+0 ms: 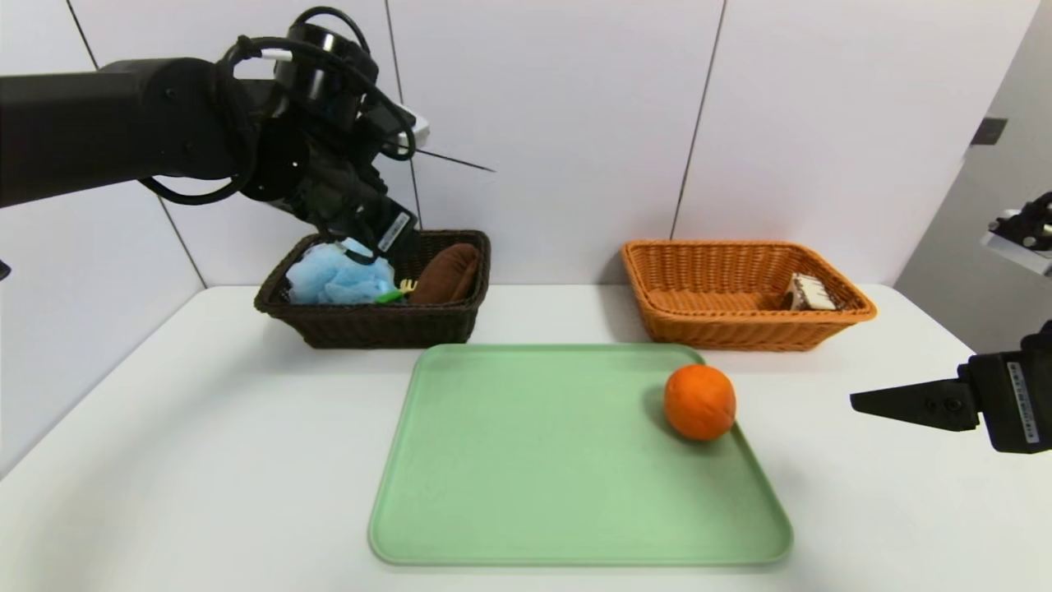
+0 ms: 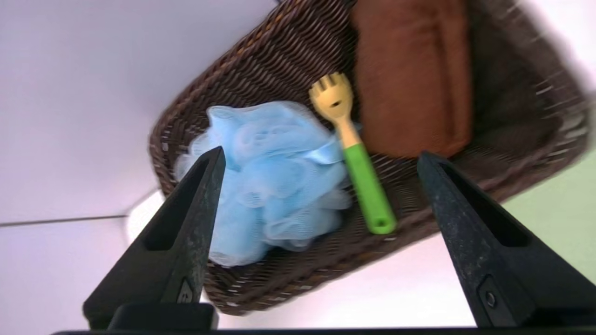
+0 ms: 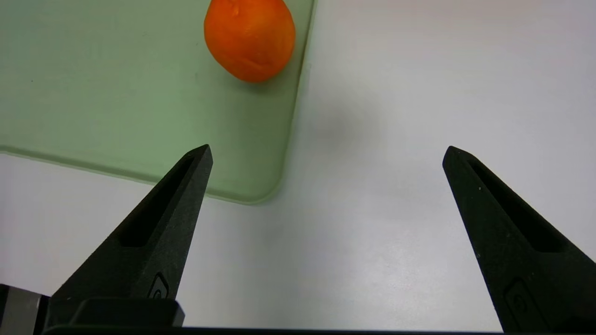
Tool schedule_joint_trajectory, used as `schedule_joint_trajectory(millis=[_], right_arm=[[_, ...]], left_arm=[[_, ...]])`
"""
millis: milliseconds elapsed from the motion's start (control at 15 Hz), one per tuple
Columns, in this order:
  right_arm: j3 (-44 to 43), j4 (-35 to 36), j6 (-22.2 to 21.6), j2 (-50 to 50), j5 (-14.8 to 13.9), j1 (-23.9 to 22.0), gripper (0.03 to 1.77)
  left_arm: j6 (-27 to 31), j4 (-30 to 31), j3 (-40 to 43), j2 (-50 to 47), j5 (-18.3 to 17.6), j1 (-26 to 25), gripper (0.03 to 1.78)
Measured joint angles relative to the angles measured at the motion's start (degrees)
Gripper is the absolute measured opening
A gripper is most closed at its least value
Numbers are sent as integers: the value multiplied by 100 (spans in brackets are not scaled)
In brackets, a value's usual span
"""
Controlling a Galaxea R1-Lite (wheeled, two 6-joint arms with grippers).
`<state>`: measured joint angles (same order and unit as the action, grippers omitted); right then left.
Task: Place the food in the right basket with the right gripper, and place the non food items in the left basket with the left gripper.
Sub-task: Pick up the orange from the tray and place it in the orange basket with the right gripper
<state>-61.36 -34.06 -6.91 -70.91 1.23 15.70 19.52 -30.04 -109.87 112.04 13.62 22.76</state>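
The dark brown left basket (image 1: 378,325) holds the light-blue bath puff (image 1: 337,279), the brown towel (image 1: 448,274) and the yellow fork with a green handle (image 1: 394,293). My left gripper (image 1: 362,247) hovers just above that basket, open and empty. In the left wrist view the puff (image 2: 274,177), fork (image 2: 363,177) and towel (image 2: 412,79) lie apart from its fingers. The orange (image 1: 699,401) rests on the green tray's right side. The cake wedge (image 1: 808,293) sits in the orange-tan right basket (image 1: 740,329). My right gripper (image 1: 871,403) is open, right of the tray, clear of the orange (image 3: 250,39).
The green tray (image 1: 534,460) lies in the middle of the white table, in front of both baskets. A white wall stands close behind the baskets. The tray's near right corner (image 3: 251,195) shows beside my right gripper's fingers.
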Motion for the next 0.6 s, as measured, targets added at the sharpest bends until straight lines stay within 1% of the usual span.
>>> schedule_joint_trajectory(millis=[200,400,467,600], right_arm=[[-9,2,0,-116,-5,325,171],[-44,228,2,-397,-11,599,171],[-55,435,2,-529,-13,646,171],[-66,807,2,-806,-50,686,171]], left_arm=[[-1359,-315,190,-378,11,610,156],[-2466,-631,670,-786,29,1178,161],[-2706,-649,885,-916,35,1318,162],[-2899,-636,1407,-1178,46,1552,164]])
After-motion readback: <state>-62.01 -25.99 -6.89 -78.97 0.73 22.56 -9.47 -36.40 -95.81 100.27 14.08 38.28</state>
